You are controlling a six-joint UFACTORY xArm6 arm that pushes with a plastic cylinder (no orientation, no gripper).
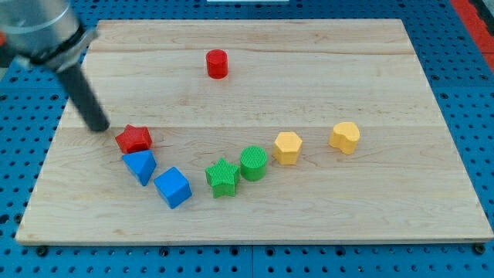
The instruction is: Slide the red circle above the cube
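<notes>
The red circle (217, 63), a short red cylinder, stands near the view's top middle of the wooden board (370, 85). The blue cube (172, 188) lies at the lower left, well below the circle and a little to its left. My tip (100, 126) is at the view's left, just left of and slightly above the red star (134, 139), close to it; I cannot tell if they touch. The tip is far from the red circle, down and to its left. A blue triangle block (140, 165) sits between the red star and the cube.
A green star (222, 177) and a green cylinder (253, 162) lie right of the cube. Two yellow blocks follow further right, one a hexagon (287, 147), the other (345, 137) of unclear shape. The board lies on a blue perforated table (471, 93).
</notes>
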